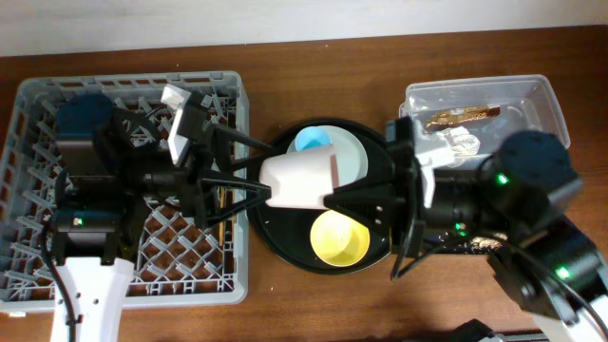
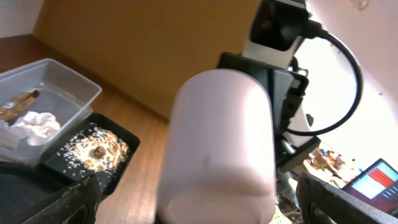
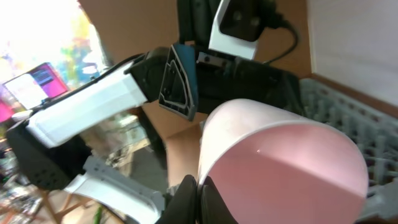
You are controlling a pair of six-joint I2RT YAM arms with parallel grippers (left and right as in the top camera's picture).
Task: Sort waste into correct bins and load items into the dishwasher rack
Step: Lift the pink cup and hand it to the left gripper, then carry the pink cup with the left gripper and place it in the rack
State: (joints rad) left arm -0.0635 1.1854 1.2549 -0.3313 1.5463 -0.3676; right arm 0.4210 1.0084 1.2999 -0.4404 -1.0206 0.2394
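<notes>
The pink cup [image 1: 299, 180] is held above the round black tray [image 1: 275, 237], its rim pinched between the closed fingers of the right gripper [image 1: 331, 190]. The fingers of the left gripper [image 1: 268, 171] are spread wide on either side of it, seemingly not touching. These should be closed squarely on the cup's body before the pinch is released, ready for the dishwasher rack [image 1: 123, 85].

We see a brown wooden table [image 1: 313, 47]. On its left side sits a big square grey plastic rack [image 1: 176, 261] with little pegs. In the middle lies a large round black tray [image 1: 280, 237]. On the right stands a clear plastic box-shaped tub [image 1: 532, 100]. Right beside the tub lies a shallow black rectangle tray [image 2: 109, 121].
</notes>
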